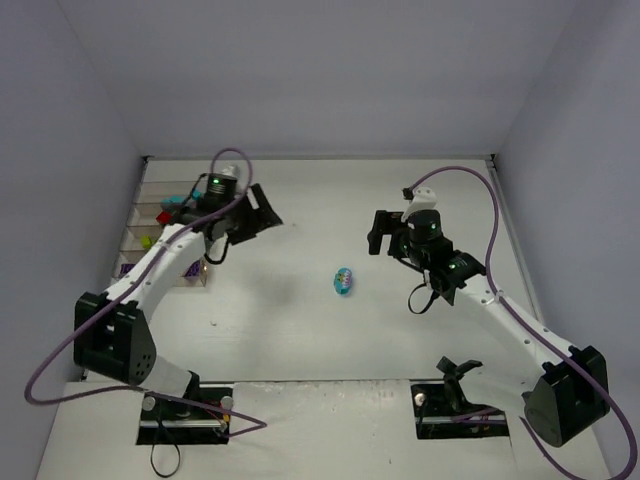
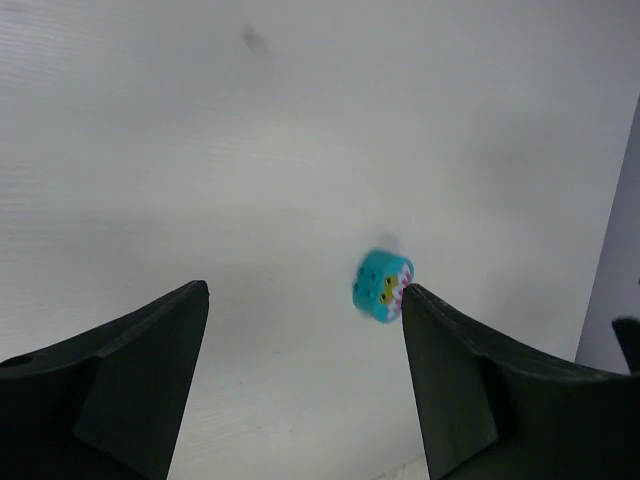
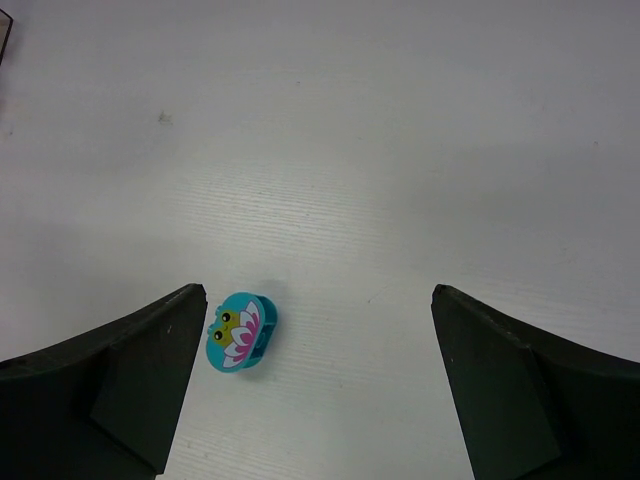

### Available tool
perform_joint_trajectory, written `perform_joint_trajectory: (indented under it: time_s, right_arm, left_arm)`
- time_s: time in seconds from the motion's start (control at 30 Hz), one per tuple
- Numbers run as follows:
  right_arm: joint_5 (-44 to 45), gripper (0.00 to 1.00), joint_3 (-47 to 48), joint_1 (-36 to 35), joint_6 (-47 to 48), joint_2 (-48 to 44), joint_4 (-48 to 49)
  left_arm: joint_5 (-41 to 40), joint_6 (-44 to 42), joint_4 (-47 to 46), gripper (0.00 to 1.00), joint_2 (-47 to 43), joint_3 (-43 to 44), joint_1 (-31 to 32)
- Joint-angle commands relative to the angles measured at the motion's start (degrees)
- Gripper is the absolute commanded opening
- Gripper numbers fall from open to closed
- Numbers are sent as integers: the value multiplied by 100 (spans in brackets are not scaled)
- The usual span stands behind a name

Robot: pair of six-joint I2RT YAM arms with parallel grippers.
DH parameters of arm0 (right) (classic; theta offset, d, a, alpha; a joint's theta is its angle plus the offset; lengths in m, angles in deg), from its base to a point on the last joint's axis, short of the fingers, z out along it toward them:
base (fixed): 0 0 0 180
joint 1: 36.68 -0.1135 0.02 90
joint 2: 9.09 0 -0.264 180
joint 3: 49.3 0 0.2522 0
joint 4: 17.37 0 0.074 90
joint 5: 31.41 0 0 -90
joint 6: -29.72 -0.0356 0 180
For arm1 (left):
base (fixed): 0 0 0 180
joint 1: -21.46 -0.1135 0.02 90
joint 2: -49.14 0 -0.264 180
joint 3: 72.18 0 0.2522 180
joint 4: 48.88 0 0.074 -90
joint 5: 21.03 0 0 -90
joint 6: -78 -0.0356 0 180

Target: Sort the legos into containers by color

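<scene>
Now left gripper (image 2: 304, 288) and right gripper (image 3: 318, 292) both gape empty; center the left over the cyan frog-print brick (image 3: 240, 333) before closing.

Plain grey walls (image 1: 300, 70) enclose a white table (image 1: 300, 320).

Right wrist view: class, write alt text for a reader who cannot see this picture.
A small cyan lego printed with a pink-and-white flower lies alone on the white table, just inside the left-hand side of the open right gripper. The gripper's two dark fingers frame the bottom corners of the picture, with nothing held between them.
</scene>
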Motion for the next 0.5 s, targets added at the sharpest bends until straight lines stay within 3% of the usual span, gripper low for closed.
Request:
perform_joint_trajectory:
  time_s: [0.0, 0.2, 0.33, 0.47]
  right_arm:
    - [266, 92, 223, -33, 55, -28, 313]
    - [916, 92, 223, -33, -120, -125, 84]
    - [1408, 93, 188, 2, -296, -212, -127]
    - [1594, 94, 48, 81, -445, -362, -250]
  left_arm:
    - [551, -399, -461, 72, 493, 369, 810]
    - [-28, -5, -224, 72, 1539, 1212, 2084]
    - [-327, 49, -13, 72, 2138, 1774, 2551]
    - [-811, -83, 776, 73, 2666, 2372, 2868]
